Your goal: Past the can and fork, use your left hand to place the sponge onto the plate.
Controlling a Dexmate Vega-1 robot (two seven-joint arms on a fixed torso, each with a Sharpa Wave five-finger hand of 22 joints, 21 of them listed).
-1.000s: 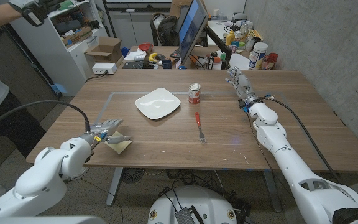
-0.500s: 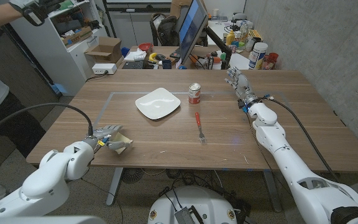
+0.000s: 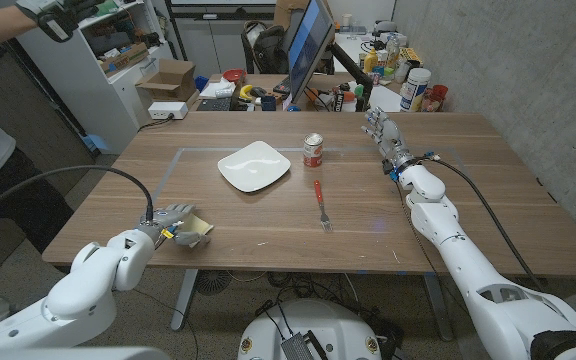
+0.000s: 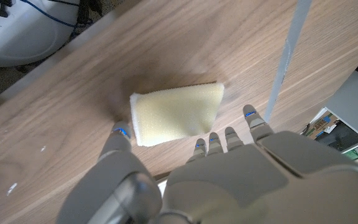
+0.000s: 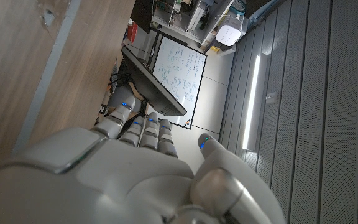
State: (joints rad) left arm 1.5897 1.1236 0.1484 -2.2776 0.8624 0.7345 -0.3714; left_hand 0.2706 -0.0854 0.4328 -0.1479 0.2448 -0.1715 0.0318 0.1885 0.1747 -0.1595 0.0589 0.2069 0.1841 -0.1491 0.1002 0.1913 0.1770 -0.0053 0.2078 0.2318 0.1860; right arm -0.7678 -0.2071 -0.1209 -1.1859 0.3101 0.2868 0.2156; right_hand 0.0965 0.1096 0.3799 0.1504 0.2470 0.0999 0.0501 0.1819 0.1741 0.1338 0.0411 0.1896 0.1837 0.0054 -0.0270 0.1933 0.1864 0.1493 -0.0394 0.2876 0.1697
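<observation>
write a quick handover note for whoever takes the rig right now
Left robot hand: over the sponge at the table's near left edge, fingers around it; it is open, not gripping yet.
Right robot hand: far right, holding nothing.
Plate: bare, mid-table. Can is to its right, with the fork nearer the robot.
Done: hand reached the sponge.
Left: lift the sponge, set it on the plate.
</observation>
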